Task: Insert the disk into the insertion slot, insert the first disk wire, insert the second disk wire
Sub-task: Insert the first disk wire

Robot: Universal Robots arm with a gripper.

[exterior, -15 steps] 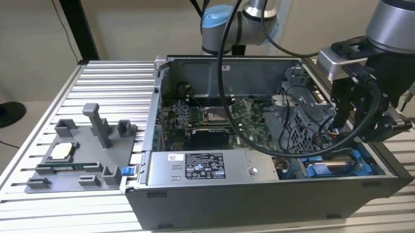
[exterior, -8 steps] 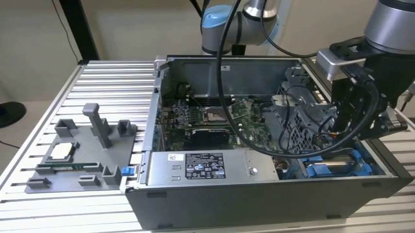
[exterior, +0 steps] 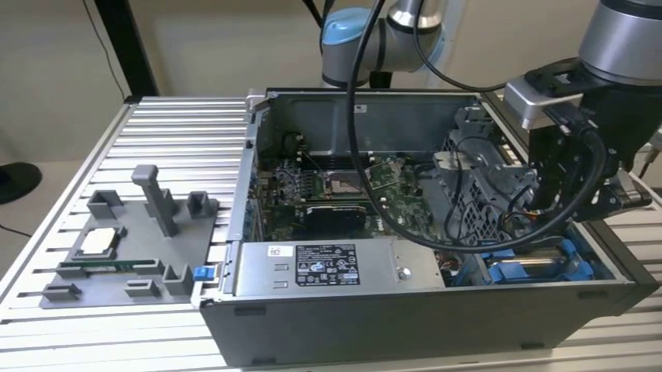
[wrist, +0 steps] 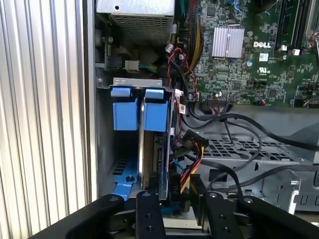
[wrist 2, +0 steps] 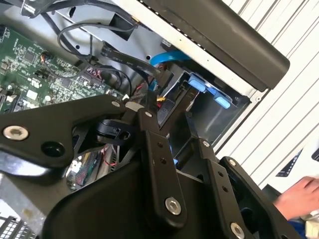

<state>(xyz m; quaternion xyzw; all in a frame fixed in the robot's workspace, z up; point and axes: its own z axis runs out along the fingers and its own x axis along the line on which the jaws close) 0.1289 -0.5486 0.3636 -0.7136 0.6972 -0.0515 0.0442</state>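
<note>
While the arm [exterior: 621, 46] is leaning over the corner of the open computer case [exterior: 414, 325] on the exterior view's right, the gripper [wrist: 178, 186] is hanging low at the end of the disk [wrist: 149, 152].

Progress, as a judgement:
- Step 1 is looking done. In the first wrist view the disk is standing on edge inside the insertion slot [wrist: 102, 149]. Its blue carrier tab [wrist: 155, 112] is sitting just under the bay's upper bracket, with a 2nd blue tab [wrist: 124, 112] just beside it.
- Steps 2 and 3 are reading as open. A wire connector [wrist: 192, 144] with yellow, red and black leads is hanging just beside the disk, apparently unplugged. Dark plugs are crowding the space around the gripper.
- The pictures are not letting me tell whether the gripper is wide, narrow or holding a plug.

View differences:
- The exterior view is giving the whole layout. The grey fixture tray [exterior: 135, 260] is lying well apart on the exterior view's left, and the power-supply box [exterior: 321, 267] is sitting along the case's front wall.
- The first wrist view is giving the disk edge-on in its bay, with the loose leads next to it.
- The second wrist view is adding a blue cable [wrist 2: 164, 57] curling behind the bay, and a person's hand [wrist 2: 299, 196] resting outside the case
</note>
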